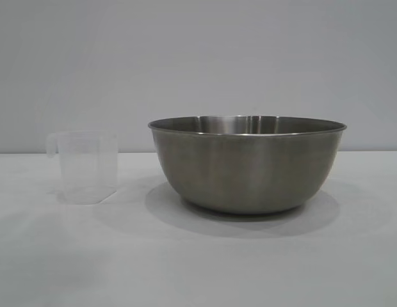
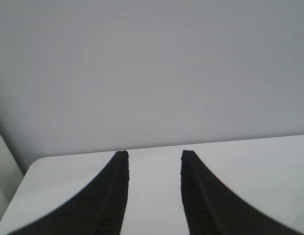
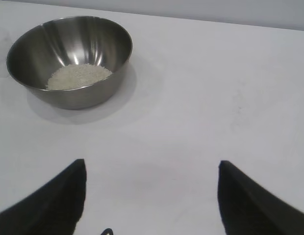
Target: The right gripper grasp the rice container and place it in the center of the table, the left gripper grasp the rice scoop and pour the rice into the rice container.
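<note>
The rice container [image 1: 246, 163], a big steel bowl, stands on the white table [image 1: 198, 262] a little right of the middle. The right wrist view shows it [image 3: 68, 58] some way off, with a pale heap of rice [image 3: 78, 77] in its bottom. The rice scoop [image 1: 85, 166], a clear plastic cup with a loop handle at its rim, stands upright to the bowl's left and looks empty. Neither arm shows in the exterior view. My left gripper [image 2: 154, 152] is open over bare table near its edge, holding nothing. My right gripper [image 3: 152, 164] is wide open above bare table, away from the bowl.
A plain grey wall [image 1: 198, 57] stands behind the table. The left wrist view shows the table's rounded corner [image 2: 37, 164] and its far edge against that wall.
</note>
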